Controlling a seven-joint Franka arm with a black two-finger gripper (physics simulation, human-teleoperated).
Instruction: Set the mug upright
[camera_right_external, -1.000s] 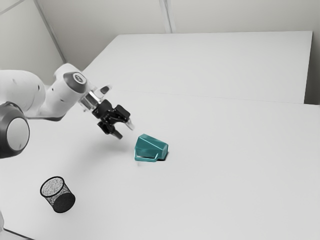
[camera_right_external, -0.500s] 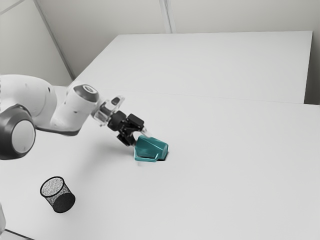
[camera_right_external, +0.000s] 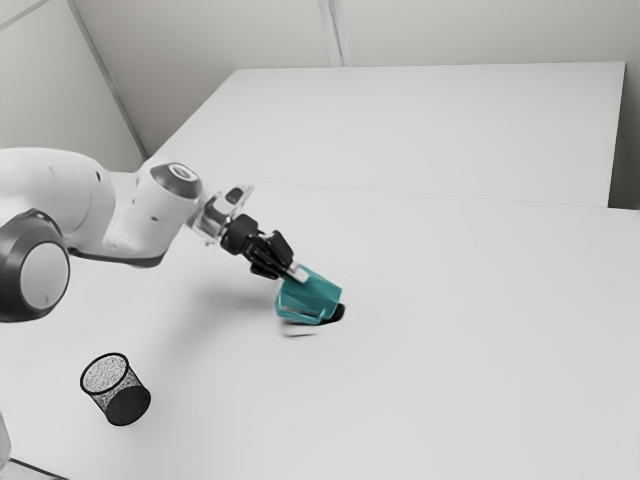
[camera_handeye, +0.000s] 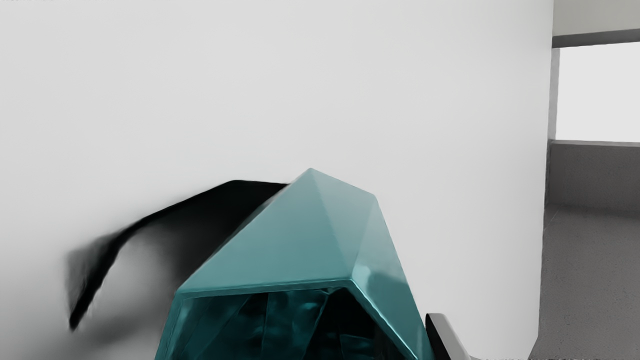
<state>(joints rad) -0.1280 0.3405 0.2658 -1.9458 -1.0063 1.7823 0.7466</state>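
A faceted teal mug (camera_right_external: 314, 296) lies tilted on its side in the exterior view, its handle low on the near side and a dark shadow under its far end. At its upper wall, my gripper (camera_right_external: 297, 273) has closed up on the mug. In the wrist view the mug (camera_handeye: 295, 240) turns its open mouth toward my hand. There, one fingertip of my gripper (camera_handeye: 425, 345) stands against the outside of the wall; the other finger is hidden.
A black mesh cup (camera_right_external: 116, 389) stands at the exterior view's lower left, apart from the mug. The white table (camera_right_external: 480, 330) has an edge along one side in the wrist view.
My gripper came down toward the exterior view's right to the mug, and its fingers have drawn together. The mug has shifted slightly up and right, tilting, with its shadow now separated beneath it.
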